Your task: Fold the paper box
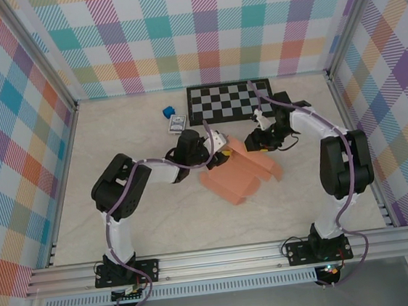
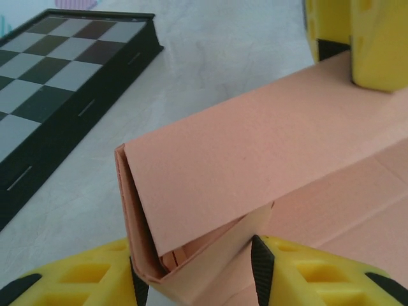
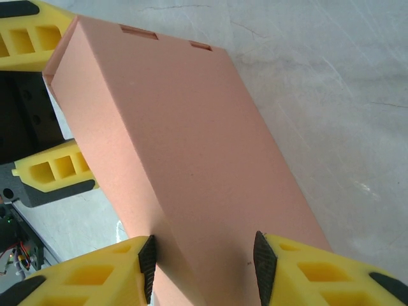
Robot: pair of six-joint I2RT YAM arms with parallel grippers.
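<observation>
I work in a robotics test cell, a lab rig and not a home. My left arm (image 1: 124, 187) and right arm (image 1: 344, 164) are bolted to an aluminium rail (image 1: 222, 257) at the near edge of a pale marbled surface (image 1: 160, 223). Pastel plaid walls (image 1: 198, 29) close in three sides, framed by metal corner posts (image 1: 37, 54). Purple cabling (image 1: 114, 235) runs bare along my links.
</observation>
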